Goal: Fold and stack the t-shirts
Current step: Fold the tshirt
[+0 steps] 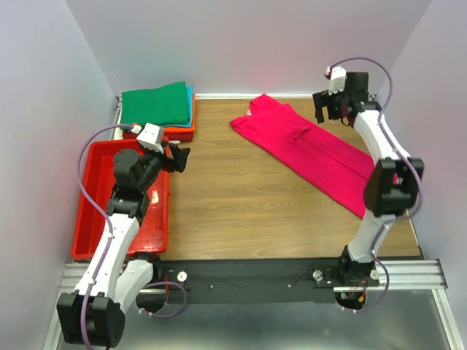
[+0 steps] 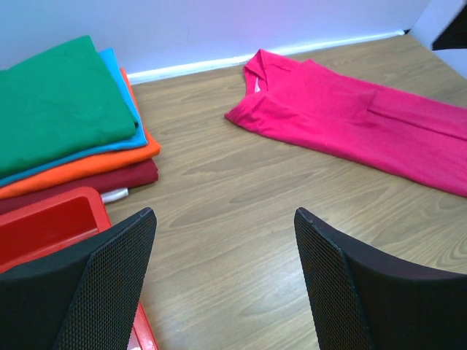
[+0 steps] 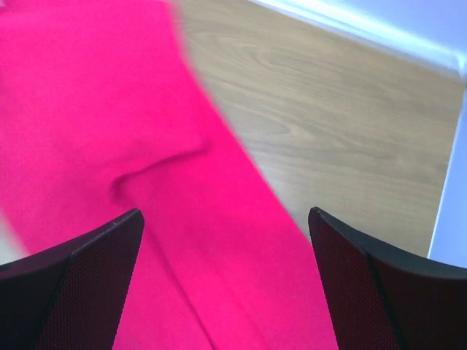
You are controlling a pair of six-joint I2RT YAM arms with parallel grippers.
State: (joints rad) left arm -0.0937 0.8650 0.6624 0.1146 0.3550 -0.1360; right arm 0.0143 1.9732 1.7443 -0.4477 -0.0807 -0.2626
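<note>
Four folded t-shirts (image 1: 157, 106) sit stacked at the table's (image 1: 219, 204) far-left corner, clear of the working space. The magenta t-shirt (image 1: 310, 149) lies narrowed lengthwise toward the far-right corner, apparently awaiting another fold. The right gripper (image 3: 225, 219) above it and the left gripper (image 2: 225, 213) are both released and empty.

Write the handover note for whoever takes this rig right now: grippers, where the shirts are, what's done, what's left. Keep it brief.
Left gripper: open, empty, hovering at the edge of the red tray.
Right gripper: open, empty, above the pink t-shirt.
Pink t-shirt: lies diagonally on the table, folded into a long strip, not yet a rectangle.
Done: four folded shirts stacked at the back left: green shirt on top, then teal shirt, orange shirt, dark red shirt.
To do: finish folding the pink t-shirt, then set it on the green shirt.
</note>
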